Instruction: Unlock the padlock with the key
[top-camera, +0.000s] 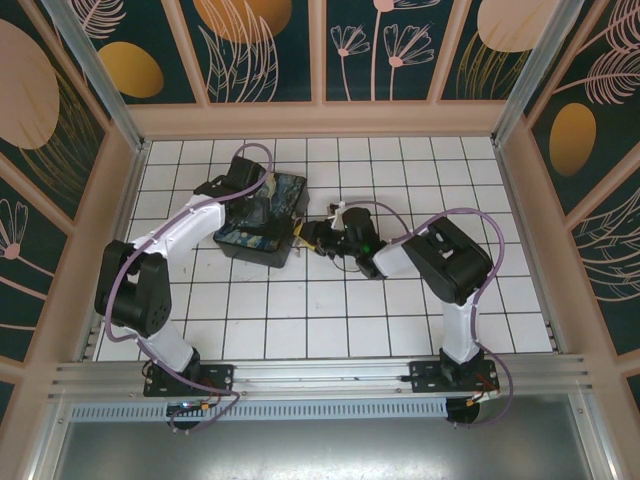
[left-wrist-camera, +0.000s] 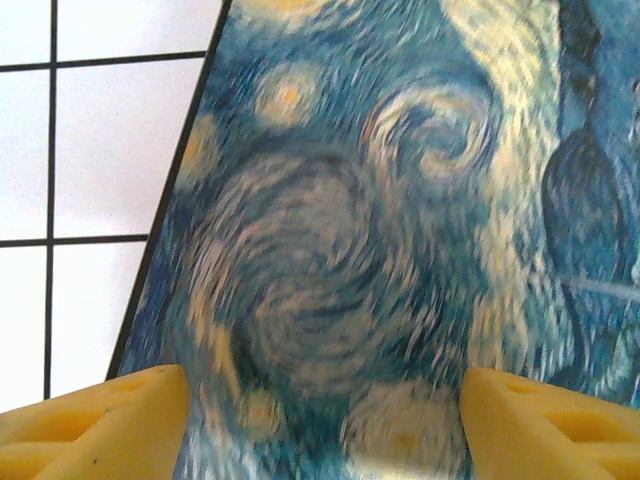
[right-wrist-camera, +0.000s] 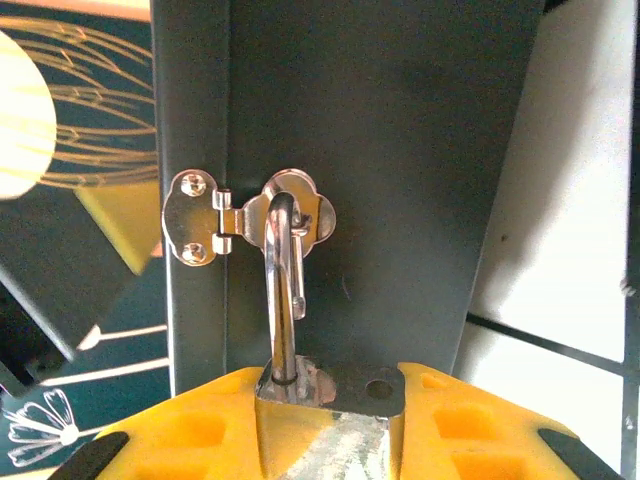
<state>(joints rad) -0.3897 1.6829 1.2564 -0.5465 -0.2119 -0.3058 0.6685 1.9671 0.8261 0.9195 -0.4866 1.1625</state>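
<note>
- The right end effector (right-wrist-camera: 325, 445) is clamped on the padlock (right-wrist-camera: 345, 385), its shackle (right-wrist-camera: 281, 290) threaded through the hasp (right-wrist-camera: 215, 228).
- The left end effector (left-wrist-camera: 325, 430), fingers apart, is over the starry painted lid (left-wrist-camera: 340, 230).

White gridded tabletop (top-camera: 300, 320), dark teal walls (top-camera: 270, 45) with gold discs and pale flower outlines, pale wooden frame (top-camera: 320, 118), aluminium rail (top-camera: 320, 375) along near edge

I see a black box (top-camera: 262, 228), swirly blue-yellow lid (left-wrist-camera: 330, 260), on the white tiled table (top-camera: 330, 320); silver hasp (right-wrist-camera: 203, 228) on its side.
</note>
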